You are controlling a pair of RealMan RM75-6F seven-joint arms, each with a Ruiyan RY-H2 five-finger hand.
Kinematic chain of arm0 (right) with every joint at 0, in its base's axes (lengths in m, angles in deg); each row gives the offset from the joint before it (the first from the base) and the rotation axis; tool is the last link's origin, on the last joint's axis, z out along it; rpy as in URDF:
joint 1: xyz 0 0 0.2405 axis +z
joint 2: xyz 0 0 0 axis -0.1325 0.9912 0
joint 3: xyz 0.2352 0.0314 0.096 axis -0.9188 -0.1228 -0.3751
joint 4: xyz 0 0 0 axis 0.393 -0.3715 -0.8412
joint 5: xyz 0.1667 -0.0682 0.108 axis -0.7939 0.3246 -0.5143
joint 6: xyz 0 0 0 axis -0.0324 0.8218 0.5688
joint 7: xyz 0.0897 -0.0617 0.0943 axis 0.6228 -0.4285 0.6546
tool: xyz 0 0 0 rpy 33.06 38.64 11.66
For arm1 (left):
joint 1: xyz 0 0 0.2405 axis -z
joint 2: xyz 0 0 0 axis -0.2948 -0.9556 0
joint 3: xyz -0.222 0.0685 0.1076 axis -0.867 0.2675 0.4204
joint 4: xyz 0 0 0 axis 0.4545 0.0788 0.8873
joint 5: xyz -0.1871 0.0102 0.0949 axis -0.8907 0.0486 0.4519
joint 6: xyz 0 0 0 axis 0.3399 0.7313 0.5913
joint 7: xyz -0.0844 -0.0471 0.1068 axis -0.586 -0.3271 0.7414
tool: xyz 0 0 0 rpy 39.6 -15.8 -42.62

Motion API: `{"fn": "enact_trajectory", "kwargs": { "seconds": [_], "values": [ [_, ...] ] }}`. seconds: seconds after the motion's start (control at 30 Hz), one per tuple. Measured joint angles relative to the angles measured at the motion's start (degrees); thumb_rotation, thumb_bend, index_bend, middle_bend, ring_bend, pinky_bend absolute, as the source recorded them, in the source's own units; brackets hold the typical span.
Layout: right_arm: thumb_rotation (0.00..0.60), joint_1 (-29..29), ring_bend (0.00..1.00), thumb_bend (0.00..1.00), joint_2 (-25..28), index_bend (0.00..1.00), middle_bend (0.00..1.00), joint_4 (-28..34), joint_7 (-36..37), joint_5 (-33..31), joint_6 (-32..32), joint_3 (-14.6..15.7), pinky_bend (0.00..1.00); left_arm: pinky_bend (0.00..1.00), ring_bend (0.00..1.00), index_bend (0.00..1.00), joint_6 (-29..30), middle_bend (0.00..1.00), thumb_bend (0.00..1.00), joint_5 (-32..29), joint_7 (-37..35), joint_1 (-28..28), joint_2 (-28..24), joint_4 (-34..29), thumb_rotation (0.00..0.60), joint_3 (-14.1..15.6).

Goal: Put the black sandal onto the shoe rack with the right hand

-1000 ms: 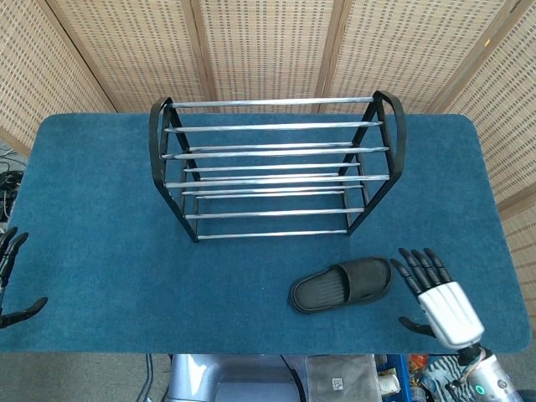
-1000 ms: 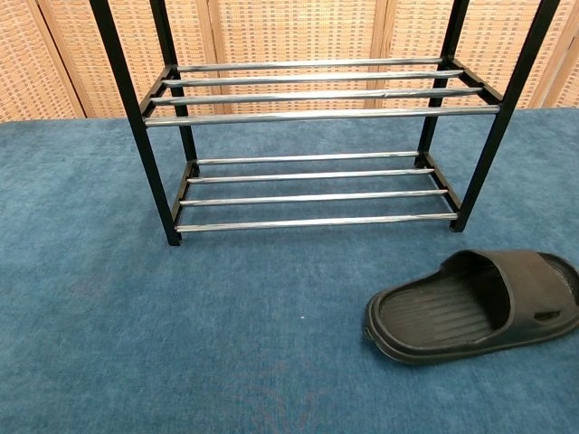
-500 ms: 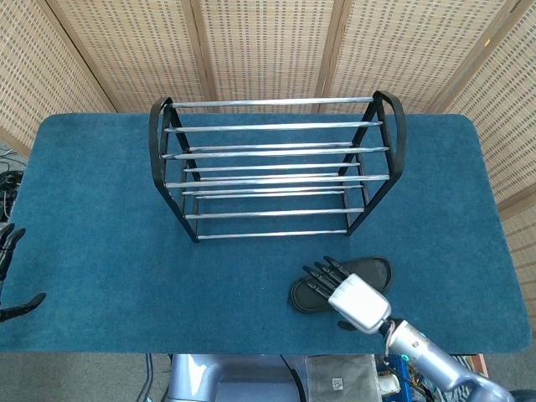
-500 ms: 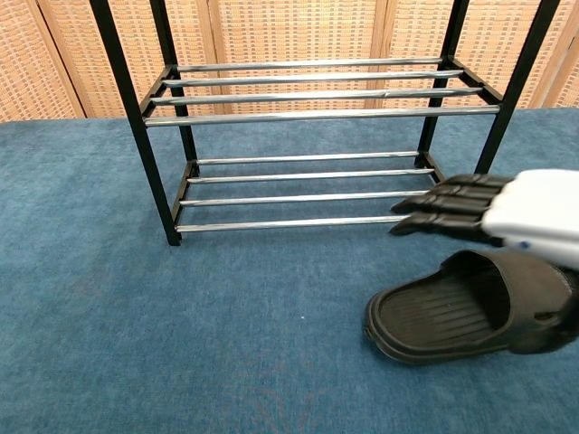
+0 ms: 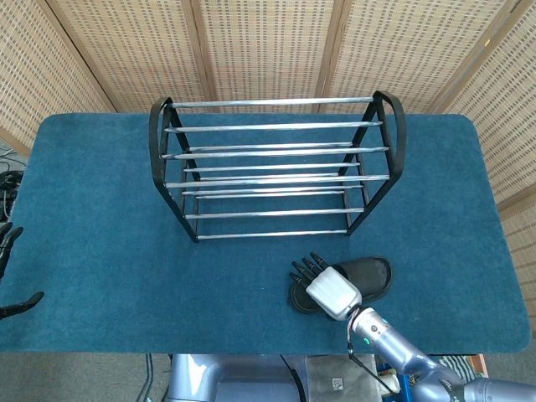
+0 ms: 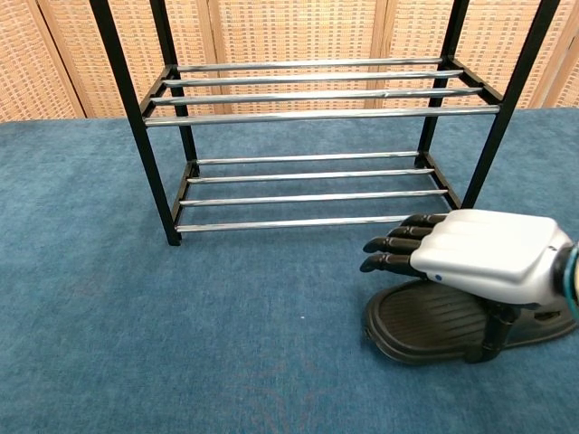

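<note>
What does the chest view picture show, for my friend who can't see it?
The robot's right hand hovers flat over a black sandal lying on the blue table, fingers pointing left and not gripping it. Behind stands a shoe rack with nothing on its silver bars.

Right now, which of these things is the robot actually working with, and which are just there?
In the job: flat black rubber sandal; black-framed shoe rack with chrome bars; right robot hand, above the sandal.
Just there: left robot hand; blue carpeted table; woven wicker screen.

Sandal [image 6: 425, 325] before shoe rack [image 6: 317, 117]
</note>
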Motion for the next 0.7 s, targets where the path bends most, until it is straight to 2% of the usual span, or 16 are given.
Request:
{"fn": "enact_trajectory", "kwargs": {
  "seconds": [0.17,0.37,0.5,0.7],
  "values": [
    [0.600,2.54,0.00,0.00,-2.20,0.00,0.00,0.98,-9.32,-10.57,1.90,0.69,0.00,0.00,0.00,0.00,-0.04,0.00,0.17,0.22,0.36,0.06,0.07,-0.13,0.600,0.13],
    [0.600,6.28,0.00,0.00,-4.87,0.00,0.00,1.24,-16.00,-19.68,5.81,2.23,0.00,0.00,0.00,0.00,-0.05,0.00,0.17,0.12,0.34,0.07,0.12,-0.11,0.600,0.14],
    [0.600,8.62,0.00,0.00,-6.18,0.00,0.00,0.65,-17.66,-22.84,8.05,3.37,0.00,0.00,0.00,0.00,-0.15,0.00,0.17,0.00,0.25,0.14,0.16,-0.01,0.600,0.11],
    [0.600,10.13,0.01,0.00,-6.62,0.00,0.02,-0.98,-16.82,-23.44,8.63,4.84,0.01,0.00,0.00,0.00,-0.33,0.00,0.17,-0.05,0.49,0.27,0.23,-0.04,0.600,0.11]
  ]
}}
